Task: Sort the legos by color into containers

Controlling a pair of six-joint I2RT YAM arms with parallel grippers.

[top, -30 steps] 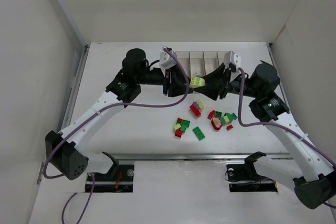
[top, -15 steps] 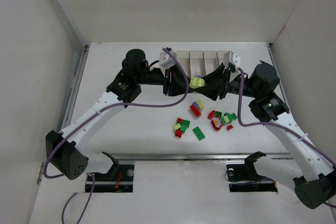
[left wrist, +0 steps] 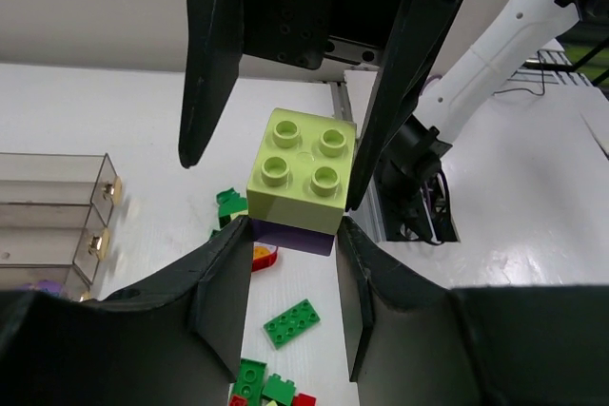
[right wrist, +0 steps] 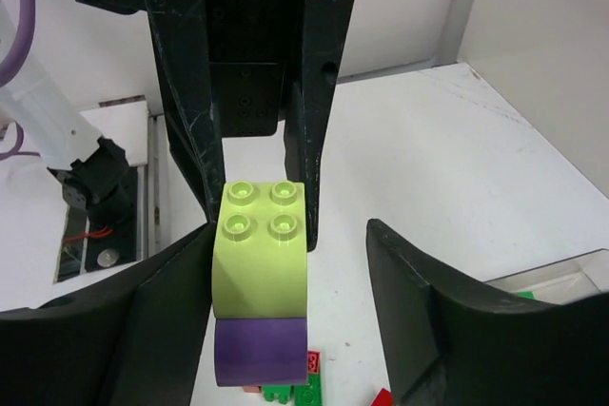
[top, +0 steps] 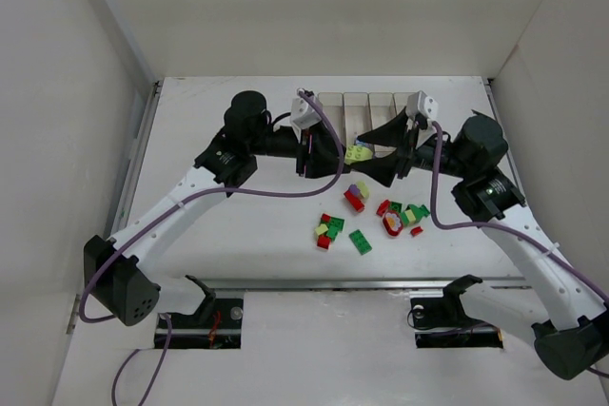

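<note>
A pale yellow-green brick [top: 358,151] stacked on a purple brick [right wrist: 262,349] hangs in the air in front of the row of clear bins [top: 366,111]. My left gripper [top: 347,153] is shut on this stack; in the left wrist view the stack [left wrist: 300,164] sits between its fingertips. My right gripper [top: 373,152] faces it with jaws spread wide around the stack [right wrist: 262,254]; one finger [right wrist: 171,311] is beside the brick, the other stands apart. The other legos [top: 371,221], green, red, purple and yellow-green, lie loose on the table below.
A flat green plate [top: 361,241] lies at the near edge of the pile and also shows in the left wrist view [left wrist: 292,322]. The bins' ends show at the left of the left wrist view [left wrist: 57,197]. White walls enclose the table on three sides.
My right gripper has opened and let go of the brick stack. The left gripper still holds it in about the same place.
</note>
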